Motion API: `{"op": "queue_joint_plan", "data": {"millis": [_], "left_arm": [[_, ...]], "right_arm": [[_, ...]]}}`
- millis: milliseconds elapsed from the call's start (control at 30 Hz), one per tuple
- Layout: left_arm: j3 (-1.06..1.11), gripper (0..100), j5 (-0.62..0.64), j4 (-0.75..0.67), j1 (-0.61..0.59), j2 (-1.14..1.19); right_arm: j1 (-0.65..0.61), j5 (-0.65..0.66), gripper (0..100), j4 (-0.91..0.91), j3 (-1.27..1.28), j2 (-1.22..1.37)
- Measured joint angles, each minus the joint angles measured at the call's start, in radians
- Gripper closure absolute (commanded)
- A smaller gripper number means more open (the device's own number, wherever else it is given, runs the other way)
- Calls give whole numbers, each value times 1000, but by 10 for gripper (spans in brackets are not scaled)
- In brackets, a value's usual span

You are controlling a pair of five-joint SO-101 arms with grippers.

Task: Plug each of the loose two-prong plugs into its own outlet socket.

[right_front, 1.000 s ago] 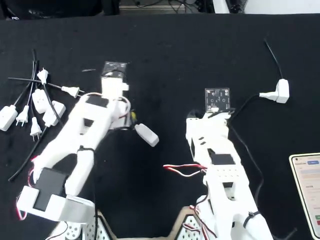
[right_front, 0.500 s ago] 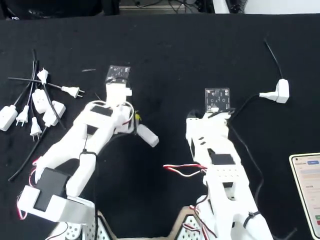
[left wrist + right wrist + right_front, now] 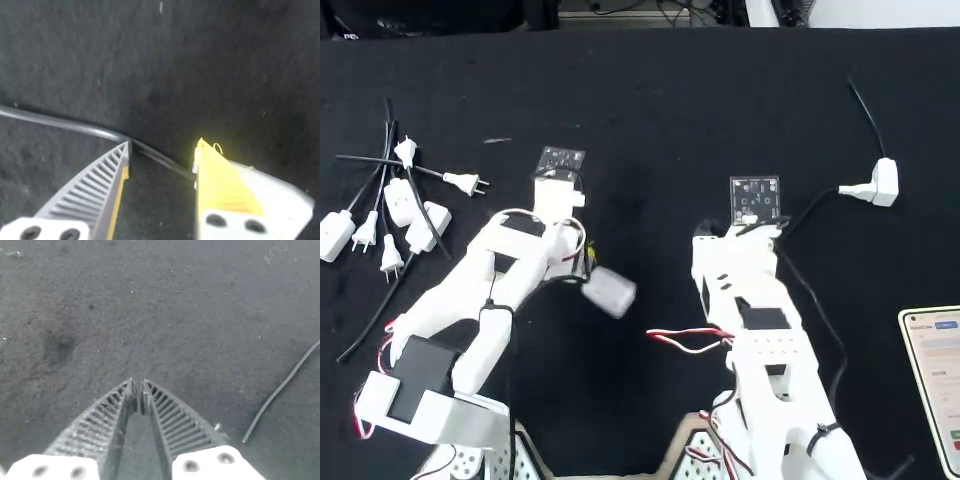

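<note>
- Left gripper (image 3: 162, 150): 2 ribbed wedge fingers spread apart, 1 yellow-faced, with a thin round black cable (image 3: 75, 127) crossing between their tips.
- Right gripper (image 3: 137, 387): ribbed fingers pressed together over fuzzy black cloth (image 3: 150, 300).
- White two-prong plugs (image 3: 365, 232) clustered near the left arm's outer side.

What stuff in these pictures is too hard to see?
- High view: the white block beside an arm is blurred; plug or socket, cannot tell.
- Left wrist view: the black cable runs off the edge and behind a finger of the left gripper, hiding both ends.
- High view: the screen is cut off by the picture's edge.
</note>
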Motion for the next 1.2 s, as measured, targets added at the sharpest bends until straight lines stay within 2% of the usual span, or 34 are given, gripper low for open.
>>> {"op": "queue_joint_plan", "data": {"millis": [267,467,533,700,833,1033,1200], "left_arm": [[-2,791,0,89,0,0],[11,791,-26,48,-3,-63],[11,791,-40,20,-25,-86],[26,791,-40,8,-97,-101],[61,791,-38,5,-118,-104],[117,791,-38,-63,-123,-106],[150,791,-49,-147,-146,-107]], "right_arm": [[0,0,987,0,0,0],[-3,0,987,5,0,0],[-25,0,987,61,0,-21],[-152,-2,987,267,-2,-170],[-282,6,987,302,74,-345],[-523,222,987,350,213,-589],[-669,256,987,474,216,-689]]}}
